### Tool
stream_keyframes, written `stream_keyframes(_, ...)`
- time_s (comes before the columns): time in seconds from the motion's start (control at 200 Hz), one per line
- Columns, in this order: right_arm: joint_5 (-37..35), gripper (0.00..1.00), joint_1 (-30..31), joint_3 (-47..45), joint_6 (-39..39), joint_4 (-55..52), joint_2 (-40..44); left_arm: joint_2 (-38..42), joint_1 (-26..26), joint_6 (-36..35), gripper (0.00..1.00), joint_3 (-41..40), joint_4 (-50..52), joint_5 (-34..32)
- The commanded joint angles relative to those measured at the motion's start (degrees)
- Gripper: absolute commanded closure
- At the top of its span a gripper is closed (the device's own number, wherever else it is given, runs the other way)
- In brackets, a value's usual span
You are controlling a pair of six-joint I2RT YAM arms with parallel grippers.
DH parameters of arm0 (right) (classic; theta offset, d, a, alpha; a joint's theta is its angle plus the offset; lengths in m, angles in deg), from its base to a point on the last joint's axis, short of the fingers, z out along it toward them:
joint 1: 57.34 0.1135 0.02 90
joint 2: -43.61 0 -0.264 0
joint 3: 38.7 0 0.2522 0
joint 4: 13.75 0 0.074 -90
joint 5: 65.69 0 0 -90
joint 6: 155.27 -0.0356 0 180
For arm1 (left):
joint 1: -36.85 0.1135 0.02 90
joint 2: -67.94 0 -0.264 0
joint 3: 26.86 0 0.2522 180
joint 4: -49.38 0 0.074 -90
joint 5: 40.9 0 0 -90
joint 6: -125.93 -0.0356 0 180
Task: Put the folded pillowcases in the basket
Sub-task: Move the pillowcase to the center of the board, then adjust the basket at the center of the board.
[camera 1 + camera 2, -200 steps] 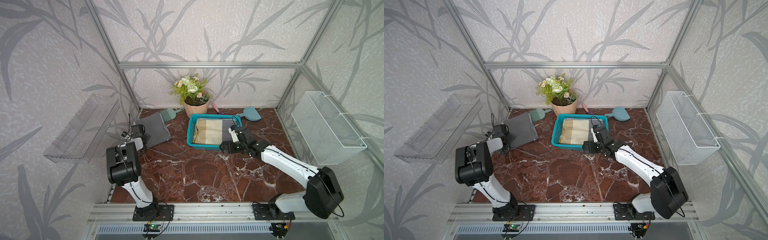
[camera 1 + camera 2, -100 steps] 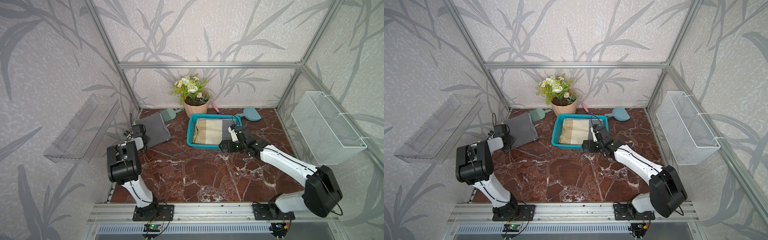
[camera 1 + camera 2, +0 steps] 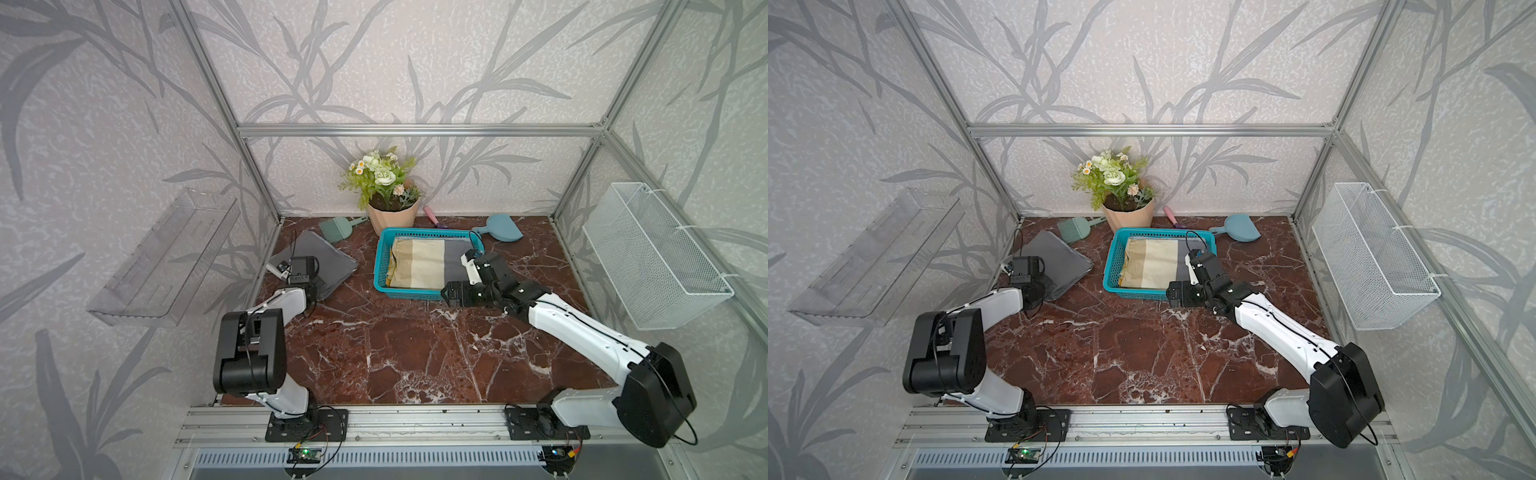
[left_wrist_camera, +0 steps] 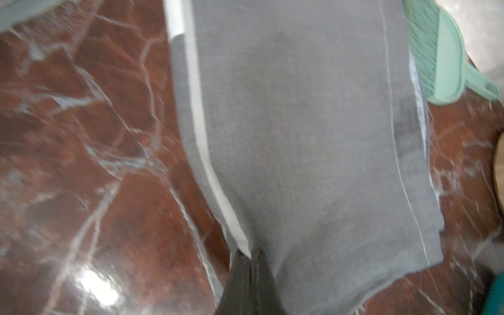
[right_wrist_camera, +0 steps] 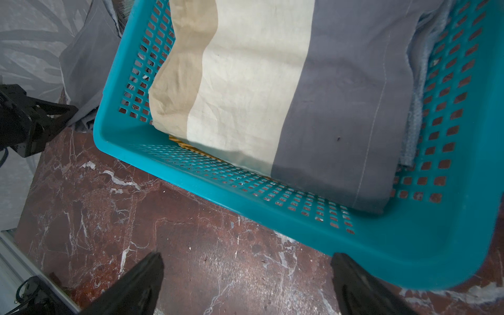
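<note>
Currently: left pincer (image 4: 249,261) clamped on edge of grey folded fabric pillowcase (image 3: 332,257), which lies on red marble surface (image 3: 415,345) beside turquoise perforated plastic basket (image 3: 409,293). Right pincer (image 5: 246,257) open, empty. Lift and transfer remain.

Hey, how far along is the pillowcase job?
Done: a striped folded cloth lies in the turquoise basket. In hand: the left gripper is shut on the edge of the grey folded pillowcase, which rests on the table. Left: carrying it into the basket. The right gripper hovers open by the basket.
</note>
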Motion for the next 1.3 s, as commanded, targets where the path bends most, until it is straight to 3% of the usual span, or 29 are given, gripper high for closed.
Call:
stream_keyframes(0.0, 1.06, 0.01, 0.14, 0.09, -0.76, -1.42, 1.70, 3.11, -4.37, 2.26, 1.00, -3.94, 2.94, -2.19)
stream_keyframes(0.18, 1.82, 0.01, 0.14, -0.54, -1.38, -1.59, 3.60, 7.93, -11.19, 3.64, 0.98, -9.80, 3.43, -3.47)
stream_keyframes(0.345, 5.31, 0.00, 0.68, 0.33, -1.19, -1.58, 2.95, 11.57, -14.45, 3.94, 0.94, -13.55, 4.83, -3.01)
stream_keyframes(0.405, 5.32, 0.06, 1.59, 0.39, -0.91, -1.37, 2.53, 12.86, -16.84, 4.84, 0.93, -14.61, 5.23, -2.98)
stream_keyframes(0.485, 6.15, 0.35, 2.75, 0.67, -0.55, -0.56, 1.81, 14.31, -20.87, 6.16, 0.93, -15.61, 6.14, -3.89)
stream_keyframes(0.56, 6.25, 0.80, 4.09, 0.96, -0.81, 0.23, 0.86, 15.40, -23.76, 7.08, 0.92, -16.04, 7.99, -4.67)
stream_keyframes(0.615, 5.90, 1.00, 5.18, 1.29, -0.90, 0.72, -0.09, 16.75, -25.48, 7.67, 0.92, -16.72, 9.02, -5.24)
stream_keyframes(0.96, 4.23, 1.00, 7.85, 4.44, -2.30, 5.05, -12.71, 22.44, -37.40, 13.58, 0.91, -20.38, 12.04, -5.76)
stream_keyframes(1.295, 1.48, 1.00, 7.80, 14.51, -0.90, 5.20, -25.51, 24.31, -43.02, 15.39, 0.91, -18.77, 14.83, -7.62)
